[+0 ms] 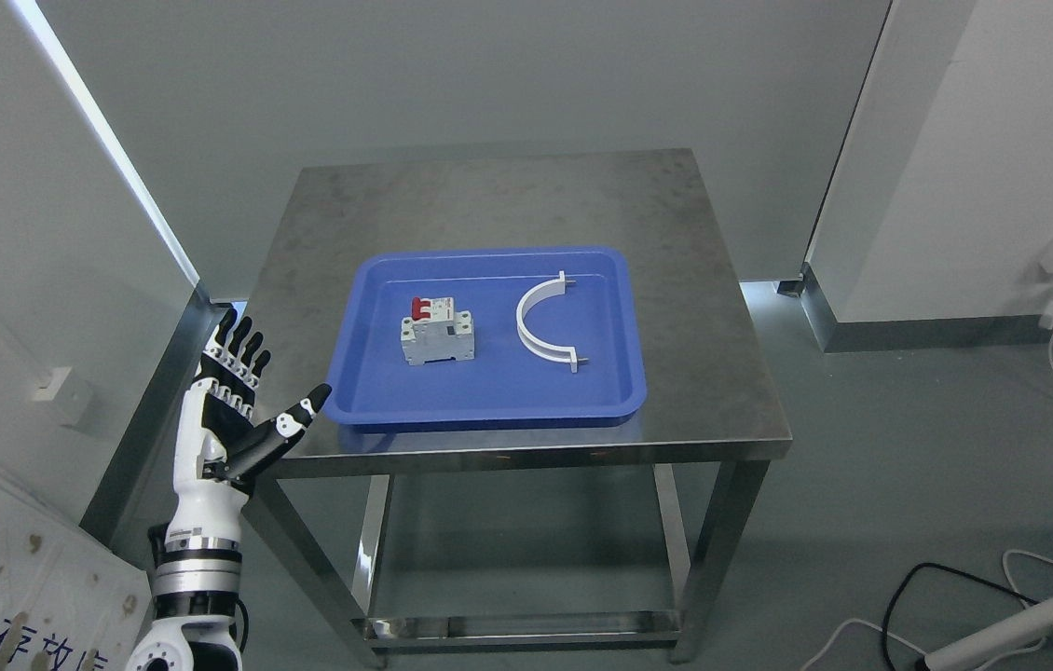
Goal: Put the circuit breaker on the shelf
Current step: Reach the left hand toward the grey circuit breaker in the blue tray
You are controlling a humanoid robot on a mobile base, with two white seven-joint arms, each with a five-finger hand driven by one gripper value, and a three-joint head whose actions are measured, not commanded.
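Left hand [242,401] is up beside the table [731,373], fingers spread wide and holding nothing — the grab has not started. Circuit breaker [435,331] sits in the blue tray [489,405]. Next, I think, reach over the tray edge and close around it.

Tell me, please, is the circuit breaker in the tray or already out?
In: the circuit breaker lies on the blue tray floor, ungrasped; left hand is open beside it.
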